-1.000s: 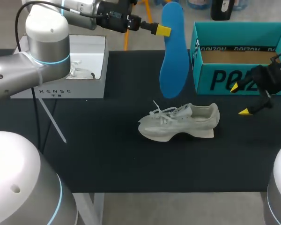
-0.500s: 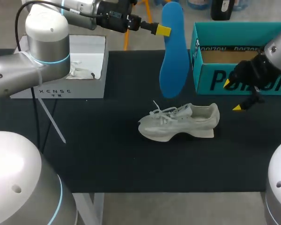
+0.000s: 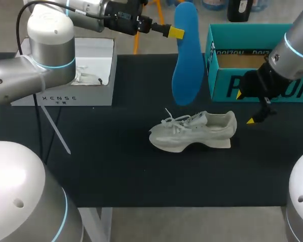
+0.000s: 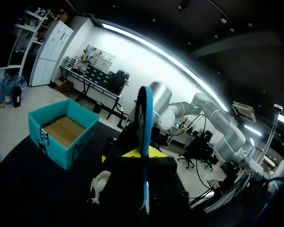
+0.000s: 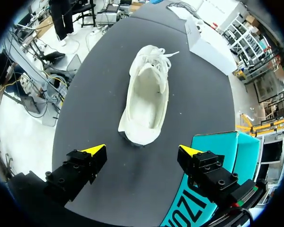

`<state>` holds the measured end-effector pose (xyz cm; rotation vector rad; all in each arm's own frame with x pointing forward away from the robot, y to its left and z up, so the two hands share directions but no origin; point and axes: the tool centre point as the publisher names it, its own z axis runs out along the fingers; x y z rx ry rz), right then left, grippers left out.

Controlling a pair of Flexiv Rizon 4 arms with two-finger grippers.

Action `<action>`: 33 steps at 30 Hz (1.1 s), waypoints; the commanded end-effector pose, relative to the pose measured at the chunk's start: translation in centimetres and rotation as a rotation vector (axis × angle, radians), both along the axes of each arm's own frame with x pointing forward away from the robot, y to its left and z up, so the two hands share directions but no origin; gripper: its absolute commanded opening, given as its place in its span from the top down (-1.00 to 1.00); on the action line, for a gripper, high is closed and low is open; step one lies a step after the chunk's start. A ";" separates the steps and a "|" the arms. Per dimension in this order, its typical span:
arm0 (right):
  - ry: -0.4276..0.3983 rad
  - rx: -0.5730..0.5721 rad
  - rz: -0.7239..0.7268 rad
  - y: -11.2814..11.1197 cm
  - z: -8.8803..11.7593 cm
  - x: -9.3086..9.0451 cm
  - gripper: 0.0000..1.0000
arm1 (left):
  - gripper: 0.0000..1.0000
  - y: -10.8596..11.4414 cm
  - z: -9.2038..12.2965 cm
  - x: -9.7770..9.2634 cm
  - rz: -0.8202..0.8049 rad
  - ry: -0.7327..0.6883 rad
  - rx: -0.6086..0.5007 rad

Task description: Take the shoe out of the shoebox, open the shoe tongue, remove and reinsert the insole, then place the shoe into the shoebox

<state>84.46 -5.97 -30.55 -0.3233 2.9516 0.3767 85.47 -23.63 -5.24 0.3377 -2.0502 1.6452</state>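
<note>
My left gripper (image 3: pixel 175 33) pinches the blue insole (image 3: pixel 186 60) by its upper edge, so it hangs upright over the table. The insole looks light and bendy. The pale shoe (image 3: pixel 194 131) stands on its sole below, soft-topped; I'd grip its heel collar. My right gripper (image 3: pixel 245 107) hangs wide open and empty, between the shoe and the teal shoebox (image 3: pixel 223 84). The right wrist view looks straight into the shoe's open mouth; the head view shows its side.

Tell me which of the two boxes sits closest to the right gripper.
The teal shoebox, directly beside the right gripper; the white box stands far across from it.
</note>
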 end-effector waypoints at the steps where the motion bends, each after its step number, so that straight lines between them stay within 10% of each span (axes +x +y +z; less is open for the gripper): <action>1: 0.002 -0.011 -0.001 0.2 -0.1 0.2 -1.00 | 1.00 -0.1 0.0 0.1 -0.002 0.000 0.000; 22: 0.002 -0.011 -0.001 0.2 -0.1 0.2 -1.00 | 1.00 1.1 1.3 -1.5 0.022 0.033 -0.033; 33: 0.004 -0.042 -0.026 3.7 -0.3 2.8 -1.00 | 1.00 1.1 1.3 -1.5 0.022 0.033 -0.033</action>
